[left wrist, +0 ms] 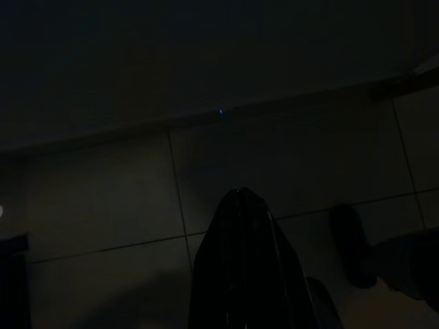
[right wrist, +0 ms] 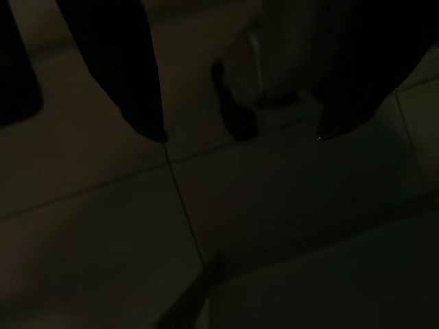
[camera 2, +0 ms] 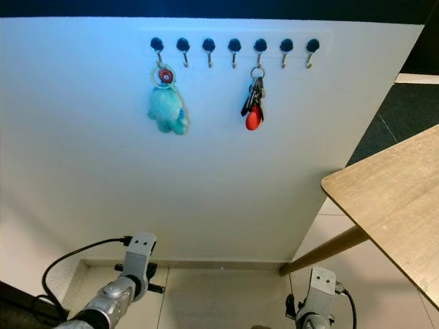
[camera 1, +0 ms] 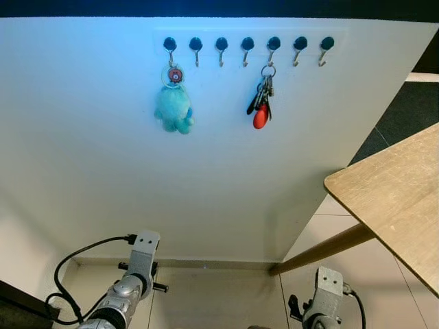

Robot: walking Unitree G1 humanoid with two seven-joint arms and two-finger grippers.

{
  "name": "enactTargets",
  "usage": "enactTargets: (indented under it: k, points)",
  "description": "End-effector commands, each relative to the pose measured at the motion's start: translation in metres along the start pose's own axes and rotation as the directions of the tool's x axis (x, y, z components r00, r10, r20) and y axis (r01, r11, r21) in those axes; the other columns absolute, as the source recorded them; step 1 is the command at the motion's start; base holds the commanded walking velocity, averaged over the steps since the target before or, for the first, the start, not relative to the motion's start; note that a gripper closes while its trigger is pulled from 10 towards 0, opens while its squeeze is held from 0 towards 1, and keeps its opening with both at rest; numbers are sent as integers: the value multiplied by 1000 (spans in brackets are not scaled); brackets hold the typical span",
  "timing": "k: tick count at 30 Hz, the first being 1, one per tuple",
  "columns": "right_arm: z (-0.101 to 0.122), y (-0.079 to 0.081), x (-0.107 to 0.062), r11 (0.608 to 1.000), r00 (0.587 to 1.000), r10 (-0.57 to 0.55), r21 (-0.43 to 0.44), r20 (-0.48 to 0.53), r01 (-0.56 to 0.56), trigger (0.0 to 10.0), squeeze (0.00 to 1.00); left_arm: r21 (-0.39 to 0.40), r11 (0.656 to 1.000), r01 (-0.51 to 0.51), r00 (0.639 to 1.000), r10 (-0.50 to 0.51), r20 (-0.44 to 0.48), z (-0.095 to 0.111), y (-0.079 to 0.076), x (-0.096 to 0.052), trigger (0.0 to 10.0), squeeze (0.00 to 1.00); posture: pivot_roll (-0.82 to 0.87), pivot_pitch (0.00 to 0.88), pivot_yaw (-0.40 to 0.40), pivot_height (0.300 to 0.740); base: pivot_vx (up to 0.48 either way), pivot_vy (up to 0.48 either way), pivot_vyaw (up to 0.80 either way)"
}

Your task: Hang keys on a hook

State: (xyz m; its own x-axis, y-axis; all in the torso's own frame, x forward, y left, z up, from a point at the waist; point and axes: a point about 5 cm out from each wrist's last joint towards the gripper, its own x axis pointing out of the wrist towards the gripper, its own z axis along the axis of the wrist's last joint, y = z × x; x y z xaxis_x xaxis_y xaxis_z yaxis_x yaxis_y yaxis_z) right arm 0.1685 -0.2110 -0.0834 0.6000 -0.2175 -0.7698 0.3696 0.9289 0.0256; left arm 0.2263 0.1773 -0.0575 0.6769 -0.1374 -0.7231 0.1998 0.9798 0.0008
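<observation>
A bunch of keys (camera 1: 261, 103) with a red fob hangs from the fifth hook (camera 1: 271, 49) in a row of dark-knobbed hooks high on the white wall (camera 1: 226, 178). Both arms hang low near the floor, far below the hooks: the left arm (camera 1: 134, 277) and the right arm (camera 1: 322, 298). In the dim left wrist view my left gripper (left wrist: 239, 197) points at the floor tiles with its fingers pressed together. In the right wrist view my right gripper (right wrist: 240, 136) stands open over the tiles, with nothing between its fingers (right wrist: 147, 116).
A teal plush keychain (camera 1: 173, 106) hangs from the first hook (camera 1: 170, 49). The other hooks (camera 1: 221, 49) are bare. A wooden table (camera 1: 398, 192) with a slanted leg (camera 1: 322, 250) juts in at the right. Tiled floor (camera 1: 226, 298) meets the wall's base.
</observation>
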Motion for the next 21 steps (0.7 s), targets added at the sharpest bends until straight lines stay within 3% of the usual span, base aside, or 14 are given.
enactTargets:
  k: [1, 7, 21]
  points:
    - [0, -3, 0, 1000, 1000, -12, -1, 4, 12, 10000, 0, 21, 1000, -17, 1000, 17, -9, -3, 0, 0, 10000, 0, 6, 4, 21, 740, 0, 0, 0]
    - [4, -3, 1, 1000, 1000, -5, -17, 17, 5, 10000, 0, 18, 999, -29, 1000, 29, -2, -2, 2, 0, 10000, 0, 9, 10, 13, 740, 0, 0, -250]
    - [3, 1, 1, 1000, 1000, 5, -15, 24, -5, 10000, 0, -16, 999, -48, 999, 48, 22, 0, 3, 0, 10000, 0, 17, 37, 13, 740, 0, 0, -800]
